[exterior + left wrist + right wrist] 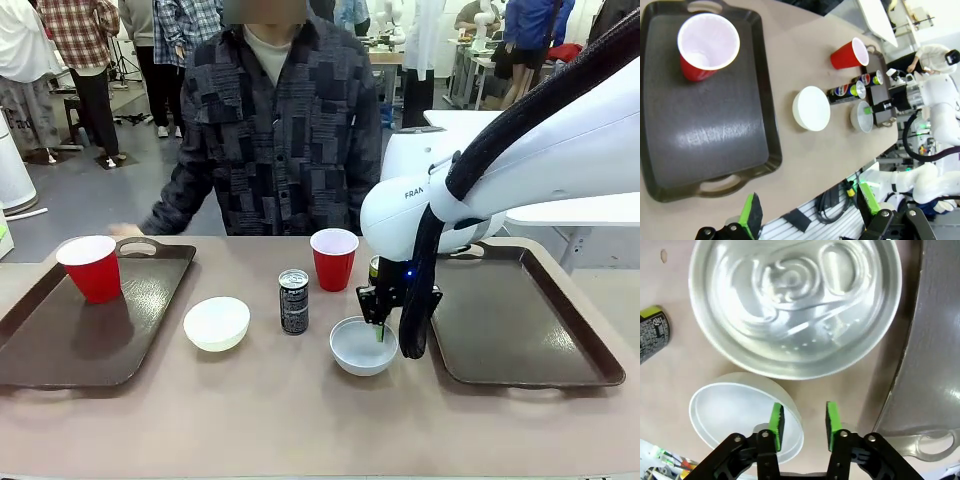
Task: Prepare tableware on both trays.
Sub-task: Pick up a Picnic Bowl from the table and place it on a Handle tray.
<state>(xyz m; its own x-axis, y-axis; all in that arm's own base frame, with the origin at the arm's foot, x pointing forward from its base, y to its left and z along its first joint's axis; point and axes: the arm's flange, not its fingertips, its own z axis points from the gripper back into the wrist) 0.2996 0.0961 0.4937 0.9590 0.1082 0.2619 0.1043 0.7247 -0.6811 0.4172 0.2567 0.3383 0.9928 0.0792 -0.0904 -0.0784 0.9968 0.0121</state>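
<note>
Right gripper (pixel 804 422) hangs low over the table (pixel 300 420) with its jaws drawn narrow. One green pad sits inside the white bowl (pixel 735 415) and the other outside, so the rim runs between them. A pinch on the wall is the sensible hold for so shallow a dish, though from this angle I cannot tell whether the pads have bitten yet.

Just beyond the bowl in the right wrist view looms the silver top of a can (pixel 795 305). It stands close enough that the fingers have little room on that side. The right tray (pixel 520 320) lies just beside the bowl and is bare, which makes it the likely place for the bowl.

Farther left on the table stand the black can (pixel 293 300), a red cup (pixel 334 258) and the second bowl (pixel 216 322), all off the trays. The left tray (pixel 60 340) carries the other red cup (pixel 92 268) at its far corner, leaving room for a bowl and a can.

Left gripper (pixel 807 200) hovers off that tray's near end, jaws wide apart and empty.

"FRAN" shows on the right arm (pixel 540 150). In the left wrist view both cans bear a round red, white and blue badge, but their lettering is too small to read.
</note>
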